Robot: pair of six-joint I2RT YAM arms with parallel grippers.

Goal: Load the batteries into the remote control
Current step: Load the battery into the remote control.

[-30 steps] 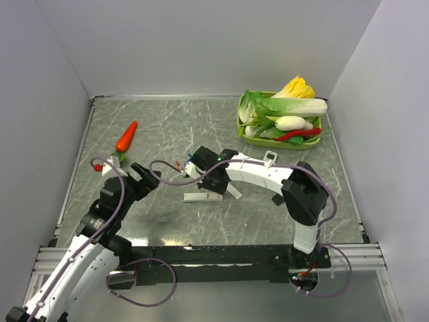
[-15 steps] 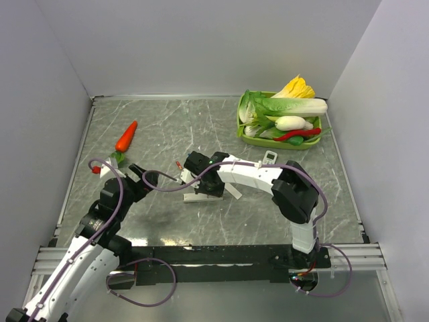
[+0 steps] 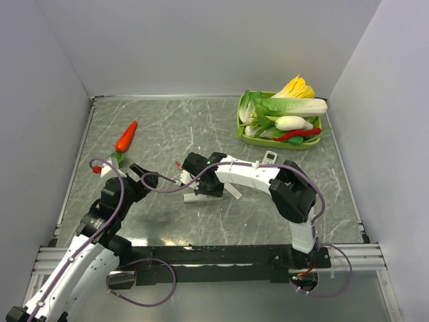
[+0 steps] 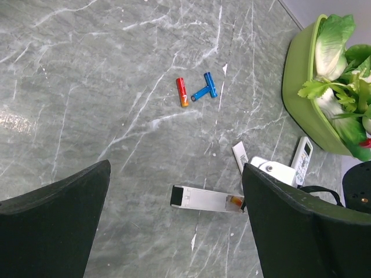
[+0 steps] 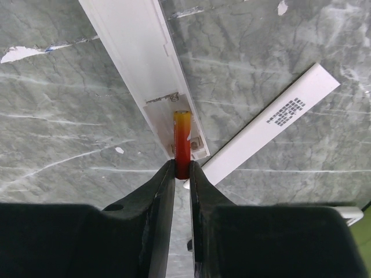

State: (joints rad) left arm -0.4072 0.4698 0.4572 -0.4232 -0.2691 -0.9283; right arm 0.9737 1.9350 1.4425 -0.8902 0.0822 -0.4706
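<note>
Though perhaps short of contact, battery in right gripper above remote control.

Grey marble tabletop — pale walls.

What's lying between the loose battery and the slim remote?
Nothing: the left wrist view shows bare tabletop from the loose battery to the slim remote; the blue T-piece sits beside the battery, off that line.

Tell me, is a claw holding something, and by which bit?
The right claw pinches a red-orange battery by its red end; the yellow end sticks out over the white remote. The left claw is open, holding nothing.
</note>
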